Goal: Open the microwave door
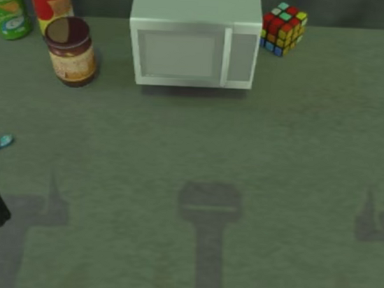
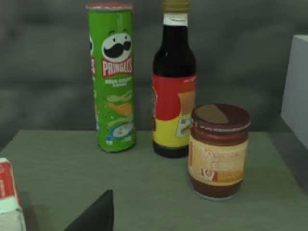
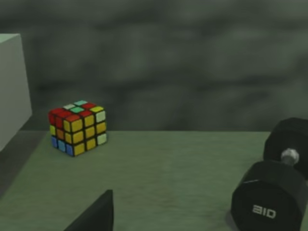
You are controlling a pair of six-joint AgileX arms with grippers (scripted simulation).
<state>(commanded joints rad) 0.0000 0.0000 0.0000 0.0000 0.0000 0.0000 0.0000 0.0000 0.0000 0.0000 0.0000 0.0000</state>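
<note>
I'm sitting parked, both grippers out of clear sight so I cannot tell their opening, with the microwave [image 1: 195,39] far ahead, its microwave door [image 1: 181,55] shut, handle awaiting my reach.

counter [image 1: 242,159]: green | on it: microwave [image 1: 195,39], jar [image 1: 70,51], colour cube [image 1: 284,29], crisp tube [image 2: 111,77], sauce bottle [image 2: 173,82], dumbbell [image 3: 274,190]

The green can [image 2: 110,77] reads "PRINGLES", beyond the left gripper's finger [image 2: 96,216]; the dumbbell [image 3: 269,202] reads "810".
</note>
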